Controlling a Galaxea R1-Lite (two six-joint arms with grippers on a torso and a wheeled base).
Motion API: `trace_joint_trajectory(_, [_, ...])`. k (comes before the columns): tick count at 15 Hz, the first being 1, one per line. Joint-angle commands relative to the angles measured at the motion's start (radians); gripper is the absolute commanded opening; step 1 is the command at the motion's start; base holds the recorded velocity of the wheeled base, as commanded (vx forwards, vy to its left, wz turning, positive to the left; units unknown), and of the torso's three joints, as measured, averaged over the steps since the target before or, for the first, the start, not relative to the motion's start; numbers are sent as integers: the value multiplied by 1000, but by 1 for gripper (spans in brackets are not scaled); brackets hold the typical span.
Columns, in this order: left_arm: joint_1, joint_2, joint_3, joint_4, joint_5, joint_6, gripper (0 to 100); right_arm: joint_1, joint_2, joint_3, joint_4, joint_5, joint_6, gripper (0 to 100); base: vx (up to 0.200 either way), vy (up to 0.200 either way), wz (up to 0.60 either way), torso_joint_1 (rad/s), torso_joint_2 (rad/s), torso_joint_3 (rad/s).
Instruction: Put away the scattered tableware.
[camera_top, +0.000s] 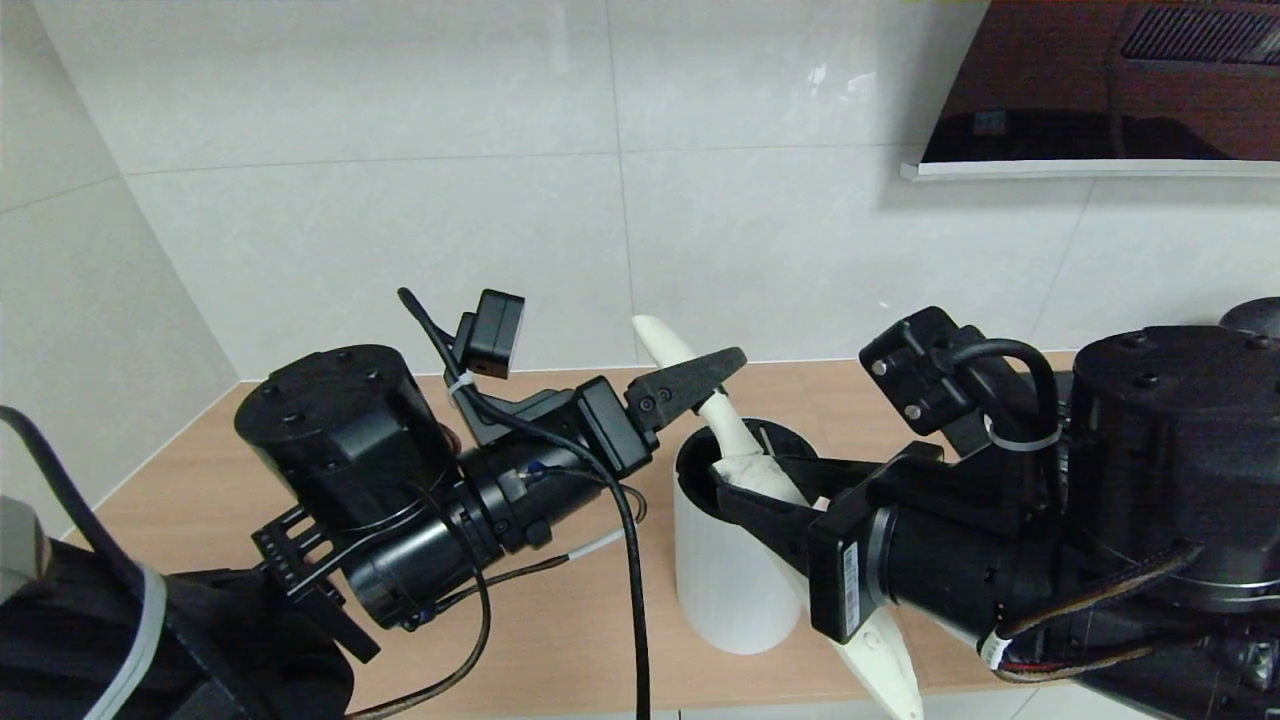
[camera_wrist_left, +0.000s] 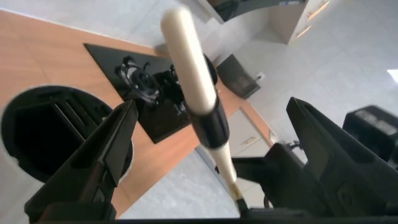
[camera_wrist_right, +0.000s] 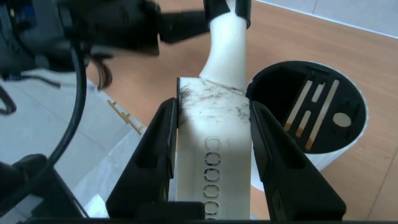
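A white knife hangs tilted over the white cylindrical utensil holder (camera_top: 720, 580) on the wooden counter. My right gripper (camera_top: 745, 485) is shut on its speckled blade (camera_wrist_right: 214, 143), just above the holder's rim. The blade's end sticks out below the wrist (camera_top: 885, 660). My left gripper (camera_top: 700, 390) is open, with its fingers on either side of the knife's handle (camera_wrist_left: 189, 74) near the black band, not touching it. The holder (camera_wrist_right: 339, 152) has several slim slots inside it.
The wooden counter (camera_top: 560, 620) runs to a tiled wall at the back and left. A black hob (camera_wrist_left: 149, 93) lies on the counter to the right of the holder. A dark range hood (camera_top: 1100, 90) hangs at the upper right.
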Motion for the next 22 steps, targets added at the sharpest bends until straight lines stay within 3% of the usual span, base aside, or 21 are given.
trace_joint_trajectory(1, [-4, 6, -2, -1, 7, 0, 100, 1, 17, 3, -3, 0, 0, 0, 0, 0, 0, 0, 0, 0])
trace_joint_trajectory(9, [-19, 9, -2, -2, 14, 0, 100, 1, 43, 28, -77, 0, -3, 0, 0, 0, 0, 0, 0, 0])
trace_joint_trajectory(10, [-19, 15, -3, -2, 14, 0, 0, 3, 41, 31, -78, 0, -5, 0, 0, 0, 0, 0, 0, 0])
trace_joint_trajectory(21, [-18, 15, -5, -2, 13, 0, 0, 18, 35, 32, -77, -3, -5, 0, 0, 0, 0, 0, 0, 0])
trace_joint_trajectory(22, [-18, 11, -5, -2, 13, 0, 0, 18, 35, 32, -77, -3, -3, 100, 0, 0, 0, 0, 0, 0])
